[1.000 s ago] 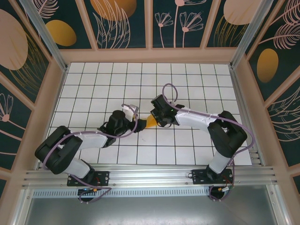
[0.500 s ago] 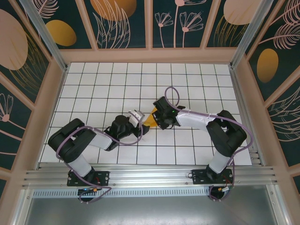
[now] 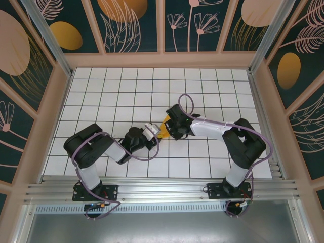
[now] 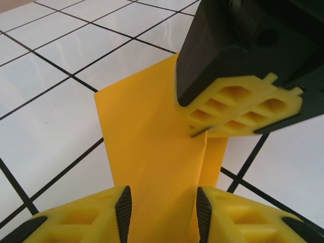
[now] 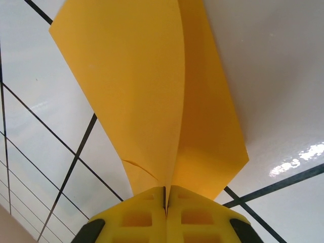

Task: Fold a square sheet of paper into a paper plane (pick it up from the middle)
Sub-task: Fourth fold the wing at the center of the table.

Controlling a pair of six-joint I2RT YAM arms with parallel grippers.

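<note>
Right jaws clamped flat together on the fold, left jaws apart with the paper between them, and that's how we stand. From the top camera, the right gripper (image 3: 170, 126) and the left gripper (image 3: 151, 131) meet nose to nose just below the middle of the frame. The square sheet of paper (image 3: 163, 127), folded into an orange wedge, peeks out between them over the white tiled table (image 3: 101, 91). On the left wrist camera the wedge stands up the middle of the frame. Our own yellow fingers (image 4: 96, 215) at the bottom edge flank its lower end without visibly pinching it, while the right gripper's pads bite its crease at upper right. On the right wrist camera the pads meet at bottom centre, the paper's two layers fanning upward out of them. We reckon this stuff is feather-light, floppy and quick to crumple or tear, and there's a small crease or nick near the pinch. So we'd take it on the fold line, close beside the other grip, with a gentle squeeze.
</note>
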